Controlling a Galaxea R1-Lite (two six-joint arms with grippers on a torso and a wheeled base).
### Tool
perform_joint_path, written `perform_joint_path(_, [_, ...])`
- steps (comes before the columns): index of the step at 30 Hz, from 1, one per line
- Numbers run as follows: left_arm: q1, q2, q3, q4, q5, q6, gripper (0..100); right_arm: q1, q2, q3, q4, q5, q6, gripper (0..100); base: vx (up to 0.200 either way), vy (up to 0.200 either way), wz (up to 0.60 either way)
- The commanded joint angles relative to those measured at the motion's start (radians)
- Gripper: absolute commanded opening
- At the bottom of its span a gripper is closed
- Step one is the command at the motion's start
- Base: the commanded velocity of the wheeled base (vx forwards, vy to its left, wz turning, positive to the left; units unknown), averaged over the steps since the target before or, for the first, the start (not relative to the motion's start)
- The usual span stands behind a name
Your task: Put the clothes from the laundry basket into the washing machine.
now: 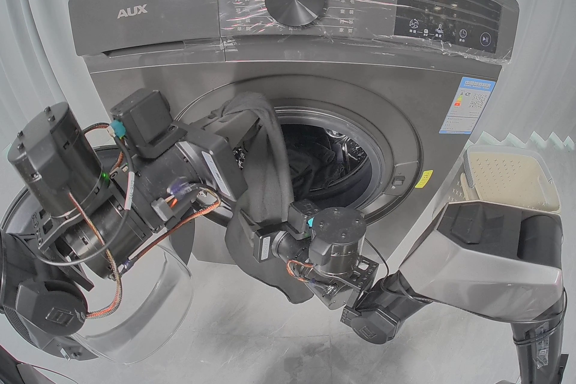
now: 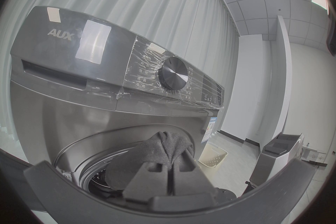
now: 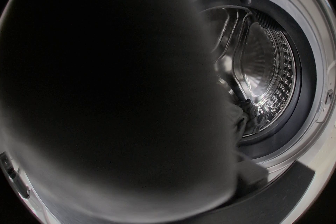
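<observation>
Head view: the left gripper [image 1: 235, 124] is clamped on a dark grey garment [image 1: 264, 175] at the upper left rim of the washing machine [image 1: 336, 73] opening, and the cloth hangs down across the opening. The right gripper [image 1: 257, 244] lies against the garment's lower part; its grip cannot be told. The laundry basket [image 1: 510, 178] stands right of the machine. Left wrist view: the fingers [image 2: 147, 179] are pinched together on the cloth. Right wrist view: the garment hangs close before the drum [image 3: 266, 70].

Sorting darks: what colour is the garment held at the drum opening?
Dark grey garment; head view.
</observation>
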Motion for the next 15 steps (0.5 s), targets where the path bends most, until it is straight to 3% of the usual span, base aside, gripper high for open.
perform_joint_path(1, [0.006, -0.006, 0.005, 0.001, 0.0, -0.001, 0, -0.007, 0.014, -0.003, -0.004, -0.001, 0.0, 0, 0.0, 0.0, 0.0])
perform_joint_path(6, [0.018, -0.005, 0.039, 0.008, 0.005, 0.002, 0, -0.043, -0.037, 0.049, -0.012, -0.013, -0.005, 0, 0.0, 0.0, 0.0])
perform_joint_path(10, [0.04, 0.008, 0.134, 0.065, 0.003, 0.022, 0, -0.083, -0.135, 0.123, -0.012, -0.033, -0.017, 0, 0.0, 0.0, 0.0])
perform_joint_path(15, [0.035, 0.063, 0.222, 0.062, 0.0, 0.024, 0, -0.079, -0.218, 0.157, 0.0, -0.051, -0.017, 0, 0.0, 0.0, 0.0])
